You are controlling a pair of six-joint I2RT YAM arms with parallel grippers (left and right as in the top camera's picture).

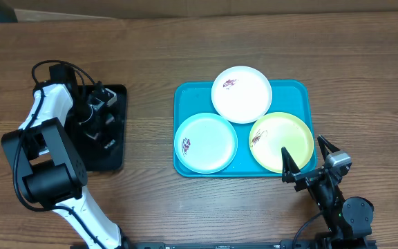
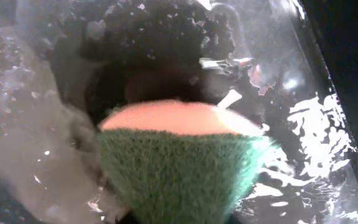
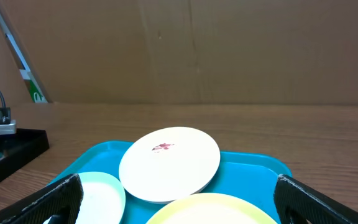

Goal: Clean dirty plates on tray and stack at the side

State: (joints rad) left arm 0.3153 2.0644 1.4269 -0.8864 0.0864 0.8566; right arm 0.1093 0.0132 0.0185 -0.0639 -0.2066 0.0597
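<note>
Whether the left fingers grip the sponge is unclear, so it could drop short of the plates; the right fingers gape

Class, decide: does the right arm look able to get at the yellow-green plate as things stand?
Probably yes. The right tool is open and sits above the near edge of the yellow-green plate, with nothing standing between them.

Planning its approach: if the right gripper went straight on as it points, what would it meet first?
Can't be settled. The yellow-green plate is just ahead of the right gripper and the white plate lies beyond, but the gripper's height is unclear, so whether it would meet them or pass over is open.
</note>
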